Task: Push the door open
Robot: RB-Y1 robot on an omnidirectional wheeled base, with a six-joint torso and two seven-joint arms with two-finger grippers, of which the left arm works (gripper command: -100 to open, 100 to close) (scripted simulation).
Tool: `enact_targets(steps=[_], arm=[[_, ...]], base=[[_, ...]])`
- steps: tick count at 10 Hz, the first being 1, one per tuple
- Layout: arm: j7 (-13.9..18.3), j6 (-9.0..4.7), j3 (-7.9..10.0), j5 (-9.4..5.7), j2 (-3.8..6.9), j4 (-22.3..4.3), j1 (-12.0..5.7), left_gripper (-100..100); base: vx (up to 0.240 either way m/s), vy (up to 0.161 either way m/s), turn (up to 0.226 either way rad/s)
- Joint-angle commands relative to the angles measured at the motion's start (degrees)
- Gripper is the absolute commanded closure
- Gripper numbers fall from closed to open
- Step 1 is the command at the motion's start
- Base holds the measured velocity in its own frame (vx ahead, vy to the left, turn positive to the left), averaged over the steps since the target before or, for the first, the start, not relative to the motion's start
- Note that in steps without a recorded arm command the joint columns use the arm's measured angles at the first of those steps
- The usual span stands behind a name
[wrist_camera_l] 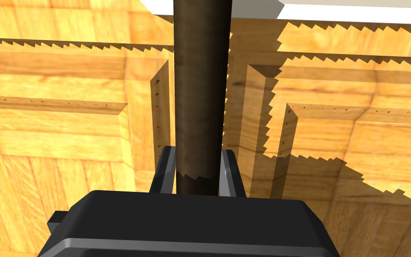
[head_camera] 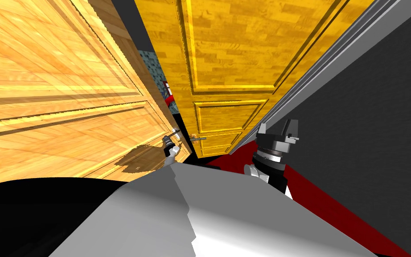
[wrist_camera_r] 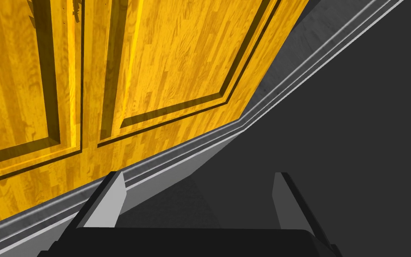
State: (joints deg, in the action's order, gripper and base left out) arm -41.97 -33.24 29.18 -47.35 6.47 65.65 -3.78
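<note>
Head view: a pale wood door (head_camera: 57, 89) with sunk panels fills the left. A darker yellow door (head_camera: 227, 53) stands past a gap. A red floor (head_camera: 325, 207) and a dark grey wall (head_camera: 378, 111) are on the right.

Left wrist view: the left jaws are clamped on a long, round, dark brown bar (wrist_camera_l: 200, 89). It points straight out from them, in front of the pale door.

Right wrist view: the right jaws are apart, by the grey wall.

L claw (wrist_camera_l: 199, 154) clamped tight; R claw (wrist_camera_r: 200, 175) open wide.
</note>
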Motion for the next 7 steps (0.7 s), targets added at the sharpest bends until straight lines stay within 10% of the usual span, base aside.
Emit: enact_targets(steps=[1, 7], arm=[[-1.04, -2.29, 2.22, -0.56, 1.25, -0.8, -0.84, 100], [-2.54, -4.17, 3.88, -1.38, 1.15, -2.22, -2.29, 100]], base=[[-0.01, 0.048, -0.06], [0.015, 0.045, -0.041]])
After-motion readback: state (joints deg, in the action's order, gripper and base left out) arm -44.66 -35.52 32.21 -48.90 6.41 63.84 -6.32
